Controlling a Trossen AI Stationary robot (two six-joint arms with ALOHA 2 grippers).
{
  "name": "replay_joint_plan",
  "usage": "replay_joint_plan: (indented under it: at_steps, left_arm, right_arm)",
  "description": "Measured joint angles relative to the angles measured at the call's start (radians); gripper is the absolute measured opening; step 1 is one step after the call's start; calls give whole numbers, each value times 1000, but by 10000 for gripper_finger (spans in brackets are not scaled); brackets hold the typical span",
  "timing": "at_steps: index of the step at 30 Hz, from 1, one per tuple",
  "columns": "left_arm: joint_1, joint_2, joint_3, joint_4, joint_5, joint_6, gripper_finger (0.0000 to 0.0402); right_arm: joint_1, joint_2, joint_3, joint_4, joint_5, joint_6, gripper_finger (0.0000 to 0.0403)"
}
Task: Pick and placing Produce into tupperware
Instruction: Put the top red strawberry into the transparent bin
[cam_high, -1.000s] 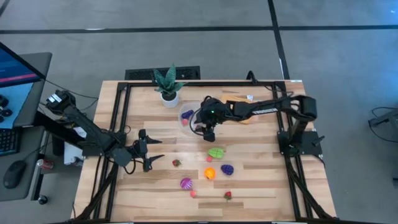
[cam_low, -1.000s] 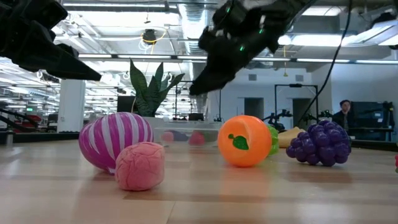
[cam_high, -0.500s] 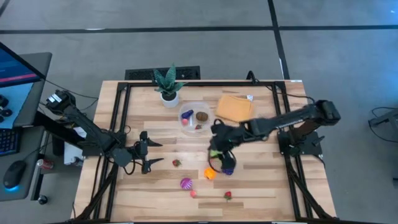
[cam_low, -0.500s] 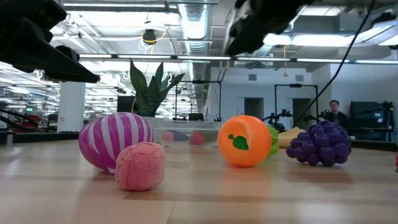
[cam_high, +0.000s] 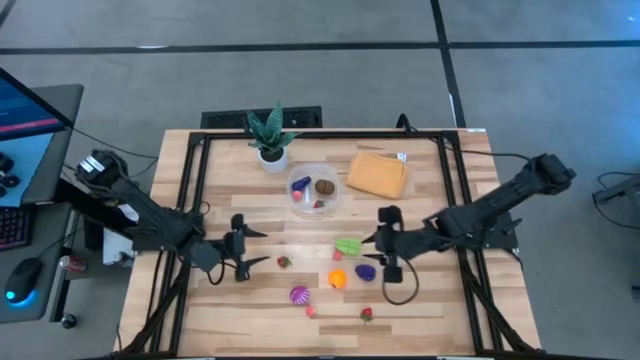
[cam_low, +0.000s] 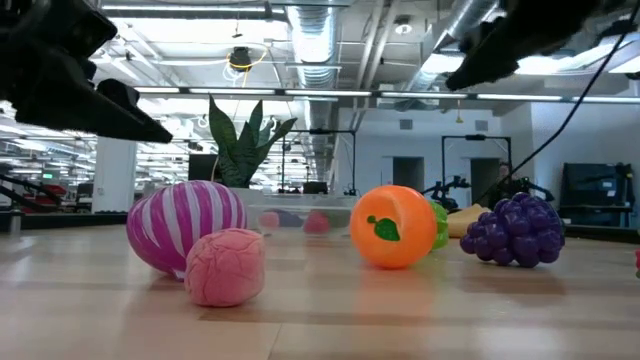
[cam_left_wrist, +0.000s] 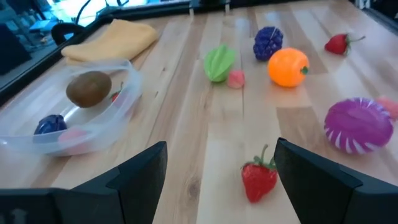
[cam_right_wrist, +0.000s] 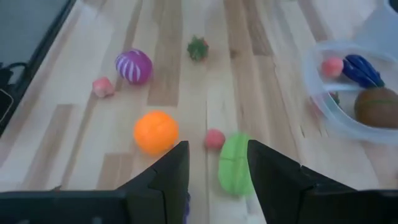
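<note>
High view: mid-pick, right gripper (cam_high: 386, 243) empty, fingers apart beside green toy fruit, needing descent and closing; round clear plastic tub (cam_high: 313, 190) partly filled near bench's back edge.

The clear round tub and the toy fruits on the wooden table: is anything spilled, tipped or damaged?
Nothing stands out. The clear round plastic tub sits upright with a few pieces inside, and the other toy fruits, such as the orange ball-shaped one, lie loose on the wooden table, undamaged.

Bright, even overhead strip lighting falls on the wooden table (cam_high: 420, 205), casting only faint shadows; both wrist views blur softly beyond the orange (cam_right_wrist: 155, 132), with soft sheen on the wood.
</note>
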Motion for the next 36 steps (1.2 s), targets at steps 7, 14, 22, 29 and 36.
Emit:
replay_joint_plan:
  at_steps: [7,14,22,29,36]
  left_arm:
    - [35,84,0,36,57,31,286]
    - [84,163,0,84,214,39,286]
    - [135,220,0,158,313,44,286]
    - [184,309,20,224,403,72,286]
    - [211,416,72,225,437,73,286]
  right_arm:
    - [122,-100,-146,104,173,77,180]
    - [243,-152,-264,274,341,102,180]
    - [328,-171,-307,354,460,117,176]
    - [372,-170,-307,357,503,136,174]
    - [404,-170,-307,357,549,144,173]
